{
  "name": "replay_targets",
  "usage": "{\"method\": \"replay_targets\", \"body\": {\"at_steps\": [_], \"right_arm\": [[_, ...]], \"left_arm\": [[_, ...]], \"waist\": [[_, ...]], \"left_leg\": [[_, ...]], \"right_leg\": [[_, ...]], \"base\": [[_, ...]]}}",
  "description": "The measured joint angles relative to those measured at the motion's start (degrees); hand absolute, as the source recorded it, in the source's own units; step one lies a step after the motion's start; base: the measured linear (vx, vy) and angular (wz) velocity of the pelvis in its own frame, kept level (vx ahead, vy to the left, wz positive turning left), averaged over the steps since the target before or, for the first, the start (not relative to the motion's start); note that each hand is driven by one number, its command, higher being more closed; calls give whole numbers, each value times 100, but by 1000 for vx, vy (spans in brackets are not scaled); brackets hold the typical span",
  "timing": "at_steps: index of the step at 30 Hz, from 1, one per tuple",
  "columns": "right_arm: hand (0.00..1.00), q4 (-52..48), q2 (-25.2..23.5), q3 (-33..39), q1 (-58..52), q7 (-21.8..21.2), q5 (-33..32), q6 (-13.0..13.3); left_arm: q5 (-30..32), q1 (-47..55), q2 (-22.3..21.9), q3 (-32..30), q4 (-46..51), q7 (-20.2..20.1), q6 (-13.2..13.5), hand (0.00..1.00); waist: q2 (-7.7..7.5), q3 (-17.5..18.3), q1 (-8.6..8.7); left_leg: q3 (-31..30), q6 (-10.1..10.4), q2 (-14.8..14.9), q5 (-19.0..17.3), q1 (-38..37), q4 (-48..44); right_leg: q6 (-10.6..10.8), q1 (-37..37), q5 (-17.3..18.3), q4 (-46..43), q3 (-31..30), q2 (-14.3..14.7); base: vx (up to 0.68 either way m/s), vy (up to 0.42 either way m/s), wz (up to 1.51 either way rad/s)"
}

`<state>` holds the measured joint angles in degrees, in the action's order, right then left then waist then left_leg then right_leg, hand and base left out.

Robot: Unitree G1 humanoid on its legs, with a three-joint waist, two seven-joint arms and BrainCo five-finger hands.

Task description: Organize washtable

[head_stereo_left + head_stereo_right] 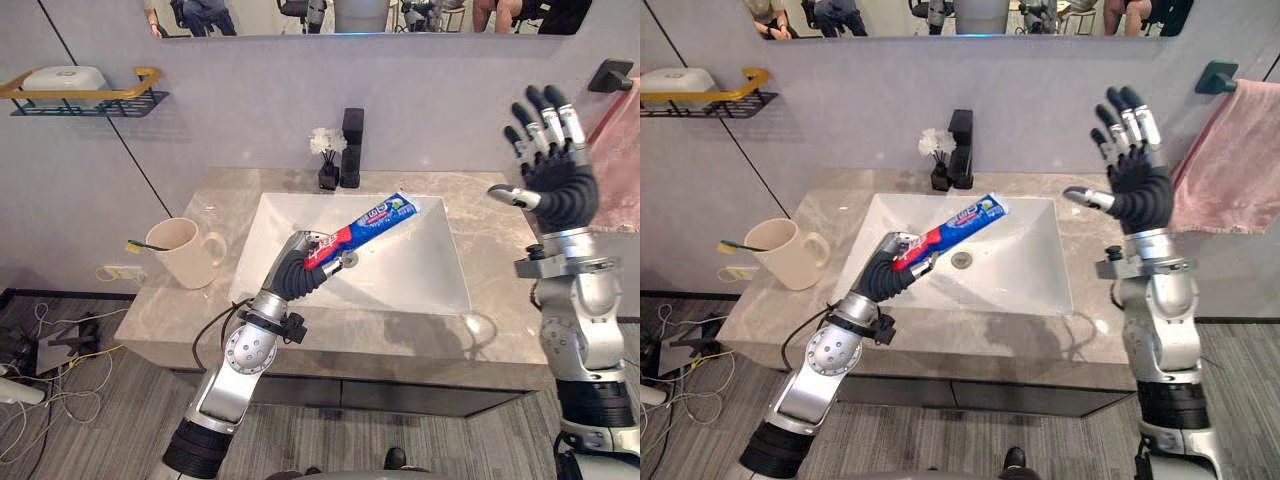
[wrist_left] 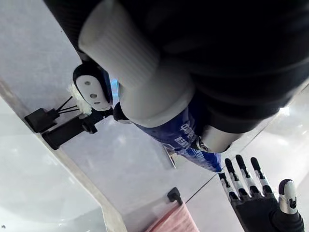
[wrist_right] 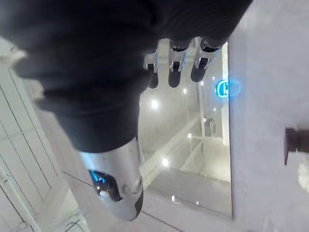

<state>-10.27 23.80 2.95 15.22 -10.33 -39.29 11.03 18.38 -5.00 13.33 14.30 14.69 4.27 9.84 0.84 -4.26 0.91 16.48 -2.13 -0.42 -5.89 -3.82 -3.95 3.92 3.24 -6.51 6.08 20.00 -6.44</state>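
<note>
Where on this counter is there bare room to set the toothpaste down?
Barest: the countertop strip right of the basin, near the raised right hand. Also the front left corner, before the mug. Crowded: the back ledge's middle, with faucet and flower vase. The left hand holds the toothpaste over the basin.

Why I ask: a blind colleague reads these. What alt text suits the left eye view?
The left hand holds a toothpaste tube over the white sink. The right hand is raised, open; a cream mug stands on the counter.

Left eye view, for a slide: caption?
Left robot hand holds blue-and-red toothpaste tube over white rectangular sink; right robot hand raised, open.
</note>
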Motion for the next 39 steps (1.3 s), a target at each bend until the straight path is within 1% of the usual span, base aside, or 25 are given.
{"method": "replay_targets", "body": {"at_steps": [1,3,7,8,12,15,19,21,22,25,27,31,35,39], "right_arm": [[0,2,-32,-66,0,-8,-48,-31],[0,46,-183,-359,-1,-40,-128,-86],[0,107,-391,-635,-2,-123,-259,-189],[0,111,-475,-689,-2,-125,-305,-245],[0,267,-776,-931,-3,-126,-550,-267],[0,269,-956,-1179,-4,-127,-761,-269],[0,276,-1102,-1483,-4,-130,-979,-275],[0,279,-1175,-1524,-4,-128,-1031,-275],[0,287,-1232,-1597,-4,-122,-1169,-274],[0,344,-1246,-1714,-3,-121,-1264,-275],[0,401,-1392,-1756,-2,-121,-1346,-275],[0,454,-1492,-1897,15,-111,-1412,-274],[0,453,-1613,-1987,97,-92,-1416,-273],[0,437,-1667,-2197,355,4,-1416,-271]], "left_arm": [[1,-2,-19,-42,31,15,0,100],[-12,-31,-88,-202,108,173,-1,100],[-36,-134,-100,-332,131,261,-1,100],[-36,-134,-101,-338,137,335,-1,100],[-41,-134,-162,-342,152,391,-1,100],[-44,-135,-214,-313,158,473,-2,100],[-46,-138,-297,-95,178,477,-2,100],[-46,-140,-302,-15,178,477,-2,100],[-56,-155,-320,81,178,478,-3,100],[-94,-251,-357,212,178,476,-3,100],[-188,-334,-399,261,178,481,-2,100],[-200,-334,-423,422,177,497,-4,100],[-209,-334,-422,570,176,498,-5,100],[-245,-334,-422,680,157,496,-5,100]], "waist": [[0,0,-10],[-5,0,-21],[-27,3,-26],[-45,3,-29],[-116,20,-37],[-123,19,-40],[-123,19,-81],[-123,19,-103],[-123,19,-114],[-124,19,-167],[-125,19,-174],[-142,22,-179],[-183,22,-182],[-267,19,-174]], "left_leg": [[-2,5,2,3,0,1],[-19,21,10,15,0,11],[-41,20,8,41,-17,53],[-42,18,0,69,-60,118],[-43,18,-3,75,-79,147],[-36,19,-3,75,-87,156],[-35,22,-1,77,-88,163],[-35,22,-2,77,-87,165],[-33,22,-2,77,-87,165],[-32,25,-2,80,-87,170],[-35,29,-1,89,-87,180],[-35,28,-2,92,-86,191],[-36,27,-3,94,-86,192],[-35,28,-1,106,-86,197]], "right_leg": [[-1,0,1,0,3,2],[-4,3,1,0,17,11],[-5,15,0,0,32,18],[-5,28,0,0,32,19],[-5,37,0,1,30,19],[-6,38,0,1,27,19],[-6,40,1,1,26,21],[-6,44,1,1,26,21],[-6,44,1,1,25,21],[-6,46,1,1,25,21],[-7,47,1,1,28,23],[-6,47,1,1,27,24],[-6,50,1,1,25,25],[-7,49,1,1,24,26]], "base": [[0,0,0],[8,3,2],[13,9,3],[0,0,0],[2,8,0],[0,0,0],[0,0,0],[0,0,0],[0,0,0],[0,0,0],[0,0,0],[0,0,0],[0,0,0],[0,0,0]]}}
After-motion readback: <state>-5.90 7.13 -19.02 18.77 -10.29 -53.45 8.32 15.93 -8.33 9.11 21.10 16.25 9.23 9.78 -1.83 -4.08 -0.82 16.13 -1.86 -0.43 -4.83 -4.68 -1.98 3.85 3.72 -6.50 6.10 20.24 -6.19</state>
